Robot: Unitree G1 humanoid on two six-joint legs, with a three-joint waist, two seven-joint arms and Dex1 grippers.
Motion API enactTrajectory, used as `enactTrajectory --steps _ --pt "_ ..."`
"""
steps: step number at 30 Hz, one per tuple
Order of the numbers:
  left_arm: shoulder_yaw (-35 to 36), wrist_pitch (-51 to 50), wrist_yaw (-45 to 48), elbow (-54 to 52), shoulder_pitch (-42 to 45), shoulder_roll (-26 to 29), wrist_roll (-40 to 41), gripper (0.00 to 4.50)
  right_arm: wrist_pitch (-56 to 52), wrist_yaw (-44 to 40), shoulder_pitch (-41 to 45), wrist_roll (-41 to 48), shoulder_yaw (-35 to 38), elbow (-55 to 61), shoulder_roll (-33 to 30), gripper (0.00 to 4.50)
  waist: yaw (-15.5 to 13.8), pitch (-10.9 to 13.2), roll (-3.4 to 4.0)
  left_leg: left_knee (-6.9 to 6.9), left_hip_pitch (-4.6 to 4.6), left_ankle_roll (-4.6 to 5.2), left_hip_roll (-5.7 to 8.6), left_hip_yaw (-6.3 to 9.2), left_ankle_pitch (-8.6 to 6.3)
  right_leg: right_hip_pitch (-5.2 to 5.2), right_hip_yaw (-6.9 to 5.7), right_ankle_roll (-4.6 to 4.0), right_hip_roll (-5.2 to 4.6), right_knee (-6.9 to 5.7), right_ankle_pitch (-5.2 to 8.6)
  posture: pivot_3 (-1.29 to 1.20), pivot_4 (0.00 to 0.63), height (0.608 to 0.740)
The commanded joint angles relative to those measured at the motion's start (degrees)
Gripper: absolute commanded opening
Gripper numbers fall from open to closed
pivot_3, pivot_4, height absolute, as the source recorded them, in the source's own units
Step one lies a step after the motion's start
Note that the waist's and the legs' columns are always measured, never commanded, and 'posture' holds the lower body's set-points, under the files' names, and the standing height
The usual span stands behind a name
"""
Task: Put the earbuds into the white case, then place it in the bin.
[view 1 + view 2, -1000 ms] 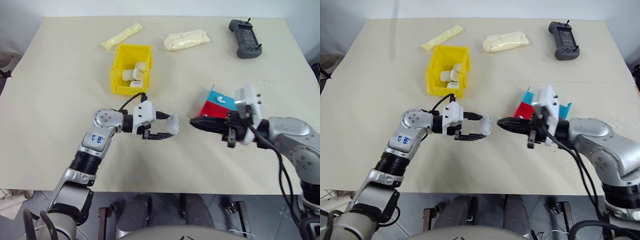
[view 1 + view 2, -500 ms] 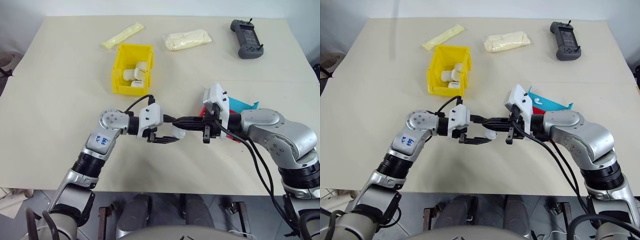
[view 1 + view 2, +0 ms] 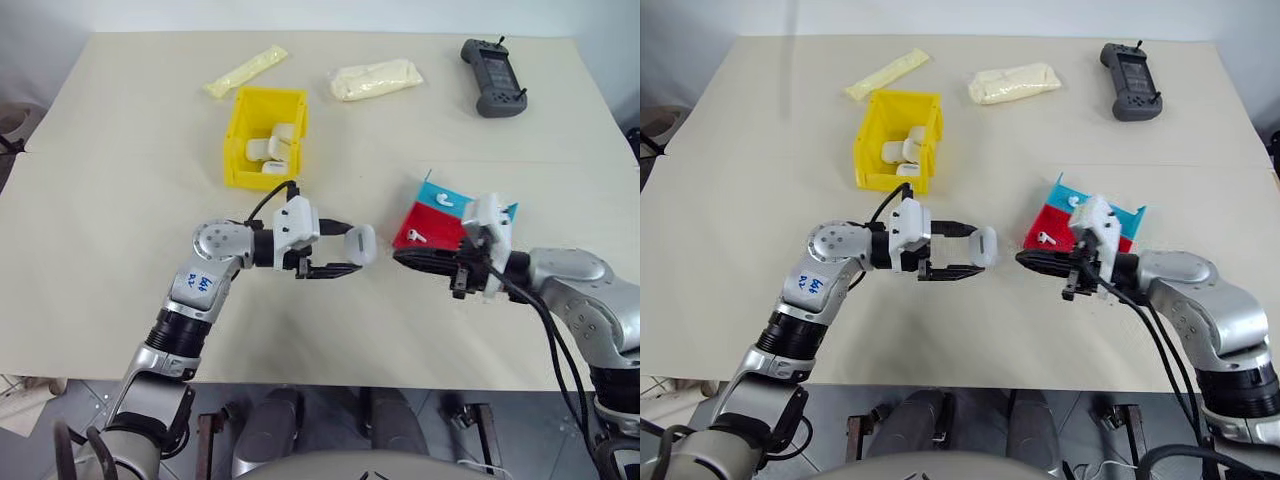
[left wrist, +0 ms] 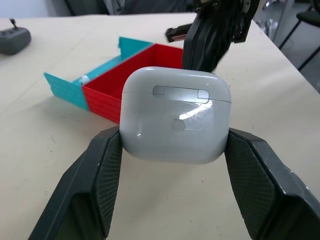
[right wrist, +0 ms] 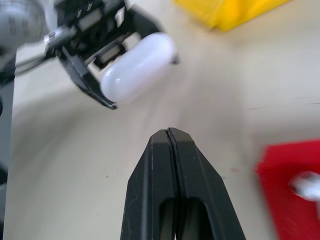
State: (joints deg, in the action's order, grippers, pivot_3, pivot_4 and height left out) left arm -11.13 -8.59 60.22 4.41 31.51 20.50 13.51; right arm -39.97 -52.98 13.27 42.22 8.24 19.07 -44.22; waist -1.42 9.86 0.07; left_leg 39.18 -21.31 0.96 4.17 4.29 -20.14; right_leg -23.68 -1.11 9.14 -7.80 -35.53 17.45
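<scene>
Bright, even overhead light is seen across the table [image 3: 120, 200]; shadows are soft and short. A glare patch is carried on the white case [image 4: 176, 115], which is rendered sharp. The right wrist view is motion-blurred: the left gripper [image 5: 105, 75] and the red tray [image 5: 295, 200] are smeared, while the near fingers [image 5: 160, 165] stay crisp.

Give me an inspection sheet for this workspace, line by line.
Surface: beige table, flat.
Job's things: white case, lid shut, in left gripper; earbuds lying in the red and teal tray; yellow bin holding white items.
Clutter: two pale yellow packets, black controller.
Grippers: left shut on the case; right gripper shut, empty, beside the tray.
Cables: black leads on both wrists.
Surroundings: grey floor tiles, black chair.
</scene>
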Motion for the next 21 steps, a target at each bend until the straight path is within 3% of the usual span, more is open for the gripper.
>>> enactTrajectory --steps 1,6,10,13,17,21 --pt "3.0 0.3 0.3 -4.1 -2.6 0.7 3.9 2.75 2.3 0.9 -3.6 4.0 8.6 5.5 0.7 0.52 0.1 0.0 0.00 0.00 0.01 0.00 -0.01 0.00 0.00 0.00 0.00 0.00 0.00 0.00 0.00 0.00 0.150 0.740" --pt "8.1 4.4 -2.7 -5.7 -7.3 3.3 3.7 2.75 10.8 -1.8 -10.9 0.3 14.2 10.3 0.1 2.15 0.0 0.0 0.00 -0.01 0.03 -0.01 -0.03 -0.02 0.00 0.01 0.03 0.00 0.02 0.00 0.00 0.00 0.150 0.740" --pt "16.7 -1.0 -16.6 -8.8 -10.9 0.7 5.7 2.75 15.1 1.6 -12.4 -1.5 14.8 11.3 3.2 3.42 -0.1 0.0 -0.01 0.00 0.09 -0.01 -0.04 -0.01 0.00 0.07 0.05 0.00 0.02 0.00 0.00 0.00 0.150 0.740" --pt "21.6 -6.5 -27.9 -9.5 -8.8 -0.8 4.7 2.75 16.9 2.4 -13.4 -3.4 14.1 10.1 3.9 4.38 -0.2 0.0 -0.02 0.00 0.09 -0.01 -0.03 -0.01 0.00 0.07 0.05 0.00 0.02 -0.03 0.00 0.00 0.150 0.740" --pt "24.2 -11.5 -31.8 -6.0 -4.2 0.4 5.9 2.75 18.3 3.4 -13.7 -4.0 13.9 9.3 4.7 4.48 -0.4 0.0 -0.08 0.04 0.09 0.00 0.00 0.02 0.00 0.08 0.04 0.01 0.02 -0.05 0.00 0.00 0.150 0.740" --pt "23.2 -8.1 -33.5 9.5 7.9 0.7 2.7 2.75 20.1 2.8 -15.0 -5.2 14.1 7.9 4.5 4.48 -0.9 0.1 -0.12 0.04 0.10 0.00 0.05 0.03 0.00 0.09 0.02 0.01 0.01 -0.07 -0.01 0.00 0.150 0.740"
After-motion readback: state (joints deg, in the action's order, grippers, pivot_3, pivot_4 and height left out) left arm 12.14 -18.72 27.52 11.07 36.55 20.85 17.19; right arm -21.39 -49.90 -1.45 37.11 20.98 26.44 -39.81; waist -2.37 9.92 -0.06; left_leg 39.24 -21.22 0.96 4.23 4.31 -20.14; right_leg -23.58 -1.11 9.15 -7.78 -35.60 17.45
